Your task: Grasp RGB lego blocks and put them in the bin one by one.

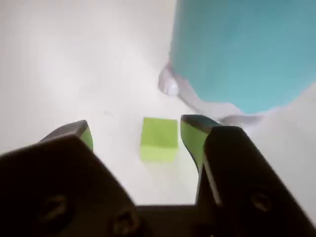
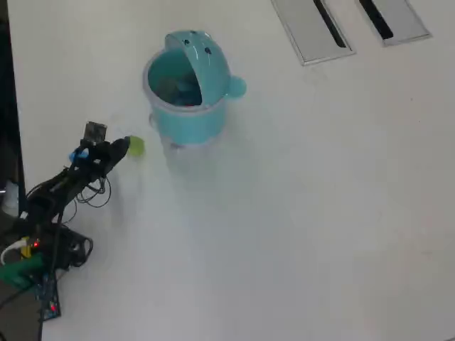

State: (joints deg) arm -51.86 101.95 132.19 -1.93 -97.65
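Wrist view shows you the green block (image 1: 159, 139) between your gripper's (image 1: 138, 132) spread jaws, nearer the right one.

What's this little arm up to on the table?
The small robot arm is going for a yellow-green block that lies on the white table, right beside a round teal bin. Its hand is open, one finger on either side of the block, not closed on it yet. Something dark already lies inside the bin, but I cannot tell what.
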